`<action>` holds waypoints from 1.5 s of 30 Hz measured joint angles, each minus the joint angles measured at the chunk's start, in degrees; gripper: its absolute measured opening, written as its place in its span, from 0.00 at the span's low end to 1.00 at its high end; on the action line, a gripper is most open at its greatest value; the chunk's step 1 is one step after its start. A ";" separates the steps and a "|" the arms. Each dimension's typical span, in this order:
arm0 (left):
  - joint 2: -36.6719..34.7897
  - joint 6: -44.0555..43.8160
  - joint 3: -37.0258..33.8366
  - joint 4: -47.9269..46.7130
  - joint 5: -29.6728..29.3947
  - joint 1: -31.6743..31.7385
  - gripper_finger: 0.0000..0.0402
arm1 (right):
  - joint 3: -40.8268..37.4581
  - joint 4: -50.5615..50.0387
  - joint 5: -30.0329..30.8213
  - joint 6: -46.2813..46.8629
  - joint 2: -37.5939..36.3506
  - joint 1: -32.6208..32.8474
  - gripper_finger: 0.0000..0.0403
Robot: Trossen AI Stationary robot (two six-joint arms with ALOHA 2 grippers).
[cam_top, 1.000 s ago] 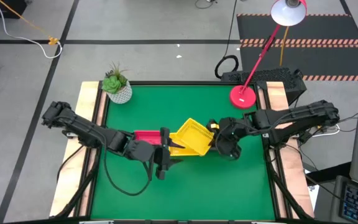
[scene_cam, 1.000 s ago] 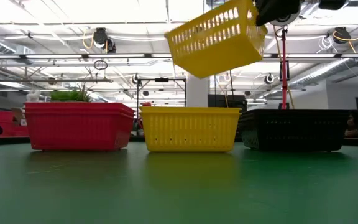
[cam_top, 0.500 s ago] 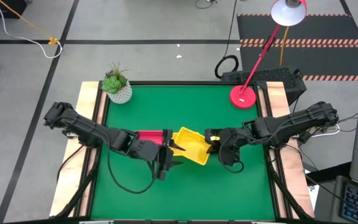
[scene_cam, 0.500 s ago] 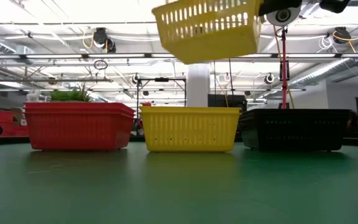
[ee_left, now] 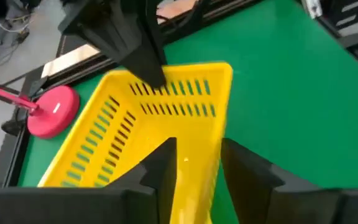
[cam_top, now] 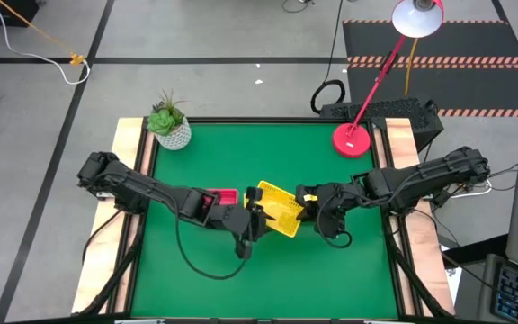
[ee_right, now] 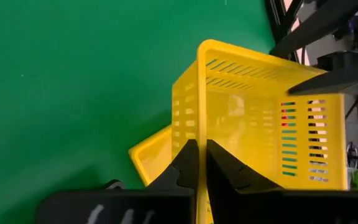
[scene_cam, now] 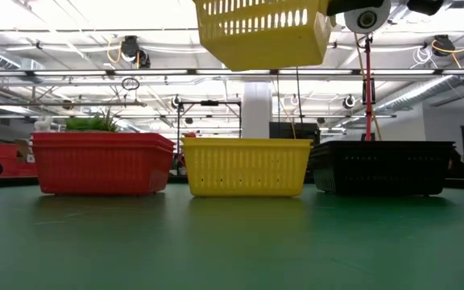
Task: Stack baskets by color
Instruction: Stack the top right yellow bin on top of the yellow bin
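The right gripper (cam_top: 306, 200), fingers clamped on the raised yellow basket (scene_cam: 260, 32), should level it over the bench's yellow stack (scene_cam: 246, 167), while the left fingers (ee_left: 244, 169) seemingly straddle its opposite wall.

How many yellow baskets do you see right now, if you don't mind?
2: a raised yellow basket pinched at its rim by the right gripper, and a yellow stack on the table; nested ones may be hidden.
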 joint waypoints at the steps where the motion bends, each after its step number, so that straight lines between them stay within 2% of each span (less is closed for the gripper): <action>1: 0.65 0.18 0.76 -0.76 0.00 0.08 0.31 | 0.00 -0.07 0.01 0.20 0.04 0.00 0.01; 3: 1.86 0.26 2.32 -4.18 -0.04 0.17 0.29 | 0.00 -0.26 -0.02 0.32 0.02 0.00 0.01; 11: 3.93 2.85 4.13 -7.22 -0.01 0.69 0.21 | 0.00 -0.50 0.01 0.68 0.02 0.00 0.01; 18: 3.75 5.86 4.13 -6.73 0.72 0.82 0.03 | 0.02 -0.52 0.22 0.72 0.01 0.00 0.02; 22: 3.69 5.83 4.13 -6.78 0.51 0.84 0.04 | 0.02 0.27 1.48 3.18 0.00 0.00 0.07; 30: 2.91 4.45 4.13 -6.40 0.03 0.97 0.02 | 0.02 1.36 10.65 19.06 -0.39 3.37 0.27; 38: 1.45 -1.05 4.13 -6.58 0.13 1.34 0.02 | 0.02 3.58 31.58 41.32 -0.94 13.45 0.45; 42: 1.36 -2.11 4.13 -6.41 0.84 1.90 0.02 | 0.02 4.00 37.34 46.32 -1.11 17.96 0.51; 45: 1.41 -3.56 4.13 -6.27 0.96 2.26 0.01 | 0.02 3.04 40.58 53.42 -1.26 21.35 0.54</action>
